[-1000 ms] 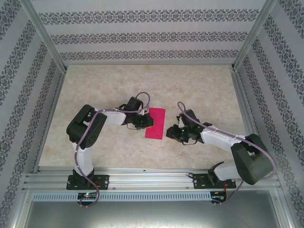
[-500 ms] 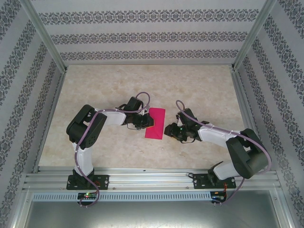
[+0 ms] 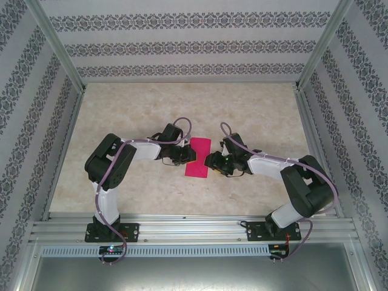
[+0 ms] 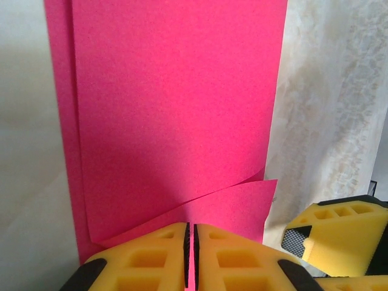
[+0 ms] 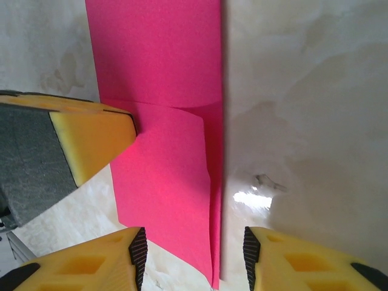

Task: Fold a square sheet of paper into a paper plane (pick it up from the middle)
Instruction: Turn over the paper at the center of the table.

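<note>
Left claw [image 4: 190, 233] presses on pink sheet [image 4: 176, 109] inside its edge; right claw [image 5: 194, 245] gapes, straddling the opposite edge. Left wrist view shows 1 layer raised at the claw; top view, a flat rectangle.

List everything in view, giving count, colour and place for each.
sheet of paper: one, magenta-pink, folded to a narrow rectangle, mid-table between the grippers.
table: one, beige marbled, beneath everything.
walls: three, white with dark patterned bands, around the table.
metal rail: one, silver, along the near edge.
left arm: one, black and white, bolted left on the rail.
right arm: one, black and white, bolted right.
left gripper: one, yellow and black, shut on top of the paper.
right gripper: one, yellow and black, open, astride the paper's corner.
</note>
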You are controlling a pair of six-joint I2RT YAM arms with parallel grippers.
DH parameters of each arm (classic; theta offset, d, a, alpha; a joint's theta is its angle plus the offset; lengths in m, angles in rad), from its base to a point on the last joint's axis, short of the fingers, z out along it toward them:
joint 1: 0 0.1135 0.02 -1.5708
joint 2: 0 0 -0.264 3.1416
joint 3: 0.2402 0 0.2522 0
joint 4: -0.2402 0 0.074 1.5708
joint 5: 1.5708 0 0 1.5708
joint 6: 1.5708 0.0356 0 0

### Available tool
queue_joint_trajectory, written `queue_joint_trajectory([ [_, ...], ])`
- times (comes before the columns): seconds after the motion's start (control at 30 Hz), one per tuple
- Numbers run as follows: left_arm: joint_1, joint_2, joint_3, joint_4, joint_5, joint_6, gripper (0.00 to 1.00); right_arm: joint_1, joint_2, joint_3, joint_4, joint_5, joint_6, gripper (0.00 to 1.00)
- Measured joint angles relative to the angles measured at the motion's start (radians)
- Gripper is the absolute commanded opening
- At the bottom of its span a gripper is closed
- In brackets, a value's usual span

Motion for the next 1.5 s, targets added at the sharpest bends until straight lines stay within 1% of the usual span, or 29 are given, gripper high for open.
queue_joint_trajectory([
  [0.2, 0.0, 0.0, 0.0, 0.0, 0.0, 0.0, 0.14, 0.0, 0.084, 0.021, 0.054, -0.03, 0.033, 0.44],
  [0.43, 0.0, 0.0, 0.0, 0.0, 0.0, 0.0, 0.14, -0.013, 0.095, 0.023, 0.065, -0.062, 0.072, 0.42],
  [0.6, 0.0, 0.0, 0.0, 0.0, 0.0, 0.0, 0.14, -0.013, 0.097, 0.02, 0.08, -0.061, 0.099, 0.34],
  [0.7, 0.0, 0.0, 0.0, 0.0, 0.0, 0.0, 0.14, -0.005, 0.101, 0.019, 0.131, -0.061, 0.105, 0.35],
  [0.8, 0.0, 0.0, 0.0, 0.0, 0.0, 0.0, 0.14, -0.004, 0.101, 0.019, 0.156, -0.061, 0.107, 0.37],
  [0.9, 0.0, 0.0, 0.0, 0.0, 0.0, 0.0, 0.14, -0.004, 0.104, 0.019, 0.176, -0.061, 0.108, 0.41],
  [0.97, 0.0, -0.002, 0.0, -0.001, -0.003, 0.0, 0.14, -0.004, 0.106, 0.019, 0.182, -0.06, 0.111, 0.41],
  [1.1, 0.0, -0.007, 0.0, -0.002, -0.016, -0.002, 0.14, -0.003, 0.122, 0.019, 0.214, -0.064, 0.115, 0.33],
  [1.2, 0.0, -0.013, -0.001, 0.0, -0.016, -0.014, 0.16, -0.003, 0.158, 0.017, 0.257, -0.073, 0.117, 0.23],
  [1.27, 0.0, -0.025, -0.001, 0.0, -0.016, -0.026, 0.16, -0.003, 0.175, 0.013, 0.277, -0.076, 0.117, 0.2],
  [1.3, 0.0, -0.038, -0.003, 0.001, -0.019, -0.03, 0.17, -0.003, 0.179, 0.009, 0.287, -0.079, 0.116, 0.16],
  [1.4, 0.0, -0.111, -0.029, 0.0, -0.058, -0.035, 0.18, -0.003, 0.179, 0.003, 0.299, -0.085, 0.113, 0.1],
  [1.5, 0.0, -0.234, -0.067, -0.024, -0.138, -0.033, 0.18, -0.004, 0.152, 0.003, 0.278, -0.09, 0.094, 0.05],
])
